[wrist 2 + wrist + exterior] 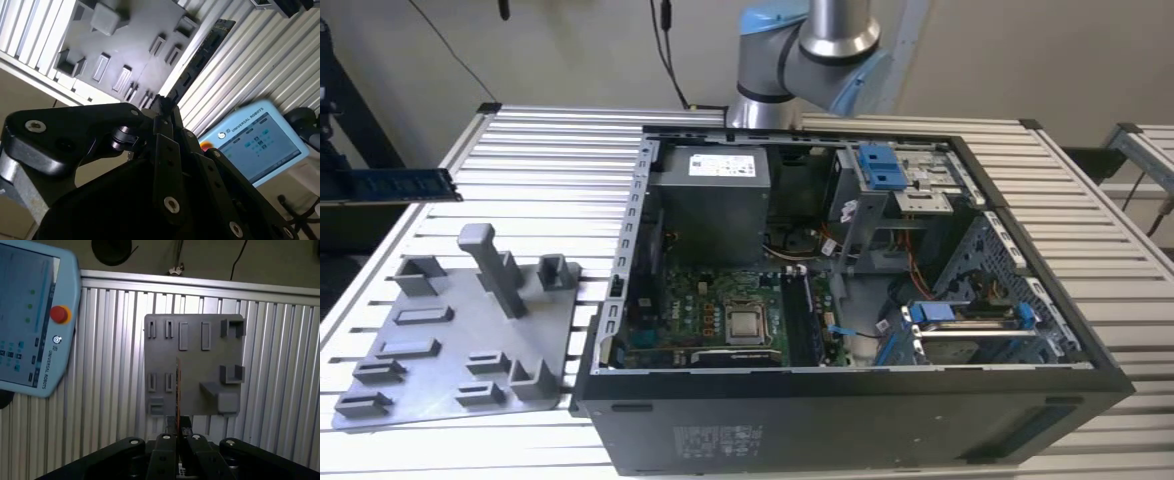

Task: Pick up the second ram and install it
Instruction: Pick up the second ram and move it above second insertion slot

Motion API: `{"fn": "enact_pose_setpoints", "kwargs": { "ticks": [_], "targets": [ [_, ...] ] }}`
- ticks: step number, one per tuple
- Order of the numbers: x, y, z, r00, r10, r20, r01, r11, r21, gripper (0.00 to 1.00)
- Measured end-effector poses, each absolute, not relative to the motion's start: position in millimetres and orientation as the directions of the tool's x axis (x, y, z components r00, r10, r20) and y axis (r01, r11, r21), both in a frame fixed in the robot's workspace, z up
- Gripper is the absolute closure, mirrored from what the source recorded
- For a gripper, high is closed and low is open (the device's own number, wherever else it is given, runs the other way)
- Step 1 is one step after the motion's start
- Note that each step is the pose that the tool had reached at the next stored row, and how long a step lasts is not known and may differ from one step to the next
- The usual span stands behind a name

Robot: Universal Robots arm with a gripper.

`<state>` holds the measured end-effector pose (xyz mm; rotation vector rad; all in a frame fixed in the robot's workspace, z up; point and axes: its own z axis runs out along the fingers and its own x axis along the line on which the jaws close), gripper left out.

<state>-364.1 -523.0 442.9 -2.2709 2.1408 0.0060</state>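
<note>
One end of the second ram (177,390) is pinched between the closed-down fingers of the gripper (178,429), so the stick juts straight out and reads edge-on in the first wrist view. It is held in the air off the grey tray (195,365), touching none of the tray's slots and well apart from the tray's upright post (487,260). Holding it by the end seems meant to leave its long edge free for seating in the open computer case (854,420) just beside the tray.

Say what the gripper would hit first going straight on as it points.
Likely the grey tray, led by the second ram the gripper is shut on; how far off is unclear.
</note>
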Motion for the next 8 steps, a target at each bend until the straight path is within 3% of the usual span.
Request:
{"fn": "enact_pose_setpoints", "kwargs": {
  "ticks": [8],
  "targets": [
    [-351.3,-523.6,441.8,0.059,-0.998,-0.017,-0.998,-0.059,-0.013,0.86]
  ]
}}
